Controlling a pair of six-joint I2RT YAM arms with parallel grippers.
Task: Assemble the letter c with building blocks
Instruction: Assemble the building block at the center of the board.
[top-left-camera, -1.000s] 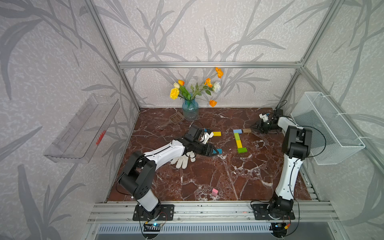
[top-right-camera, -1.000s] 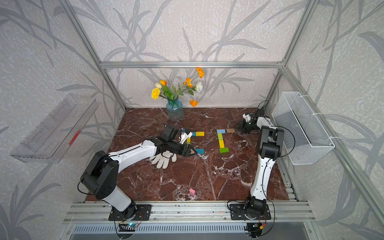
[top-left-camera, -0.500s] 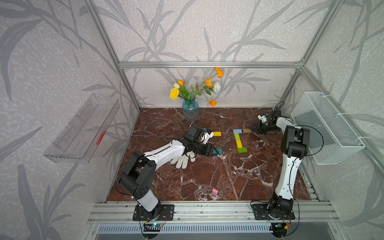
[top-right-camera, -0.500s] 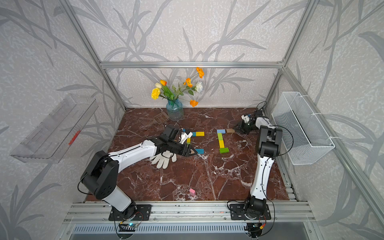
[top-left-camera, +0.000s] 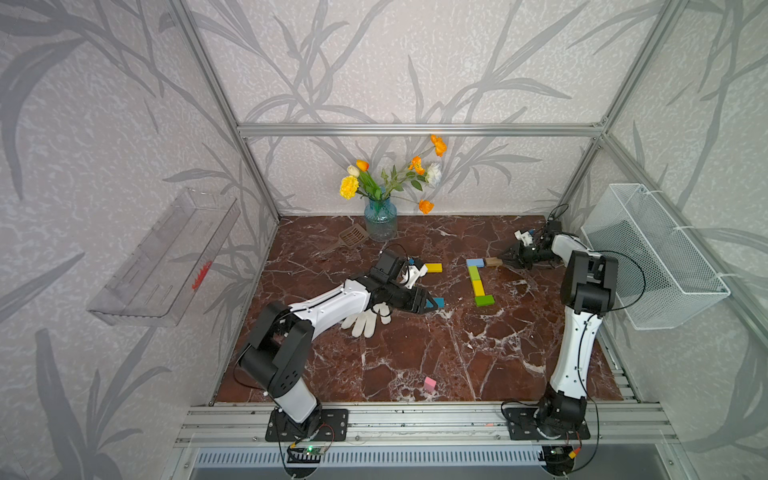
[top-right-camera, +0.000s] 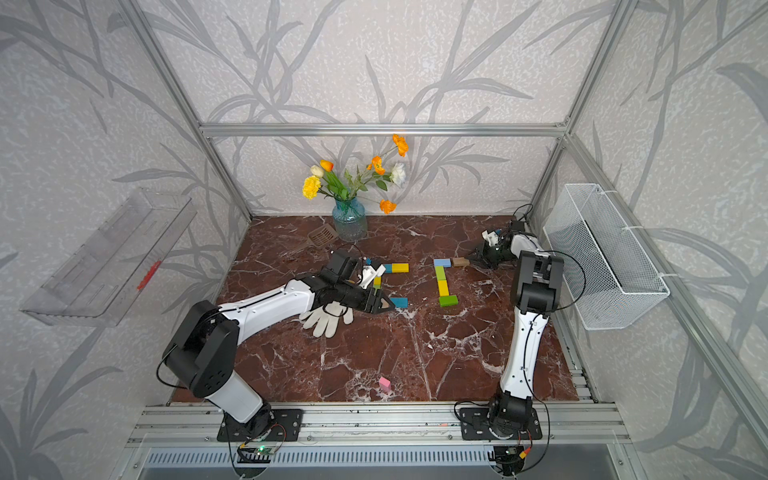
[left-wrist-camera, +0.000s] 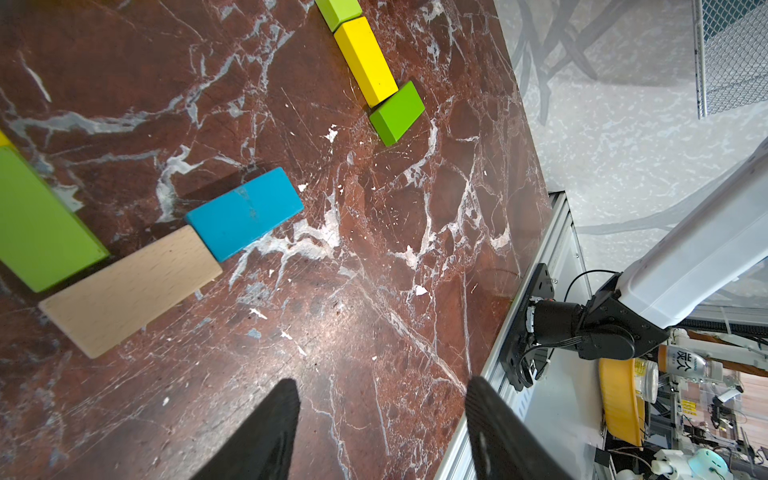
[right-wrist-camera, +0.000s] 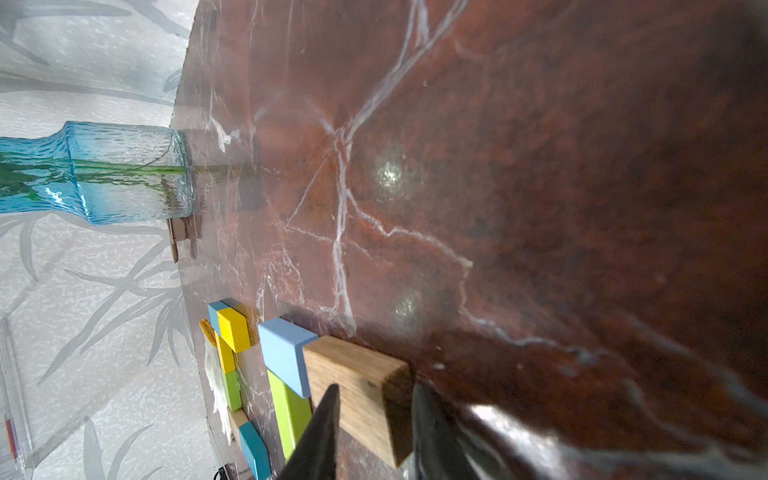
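Note:
A column of building blocks lies at mid-table: light blue (top-left-camera: 475, 262), light green (top-left-camera: 473, 273), yellow (top-left-camera: 478, 286) and green (top-left-camera: 485, 300). A brown wooden block (top-left-camera: 493, 262) lies beside the light blue one. My right gripper (right-wrist-camera: 376, 395) straddles its near end, a finger against each long side. To the left lie a yellow block (top-left-camera: 433, 268), a plain wood block (left-wrist-camera: 129, 291) and a blue block (left-wrist-camera: 245, 212). My left gripper (left-wrist-camera: 382, 399) hovers open and empty by the blue block. A pink block (top-left-camera: 430, 384) sits alone near the front edge.
A blue glass vase (top-left-camera: 380, 224) with flowers stands at the back, with a brown slotted spatula (top-left-camera: 351, 237) to its left. A white glove (top-left-camera: 365, 322) lies under the left arm. A wire basket (top-left-camera: 648, 257) hangs on the right wall and a clear shelf (top-left-camera: 166, 257) on the left.
My right gripper has slid forward onto the brown wooden block and its jaws have narrowed around it. The left arm has not moved.

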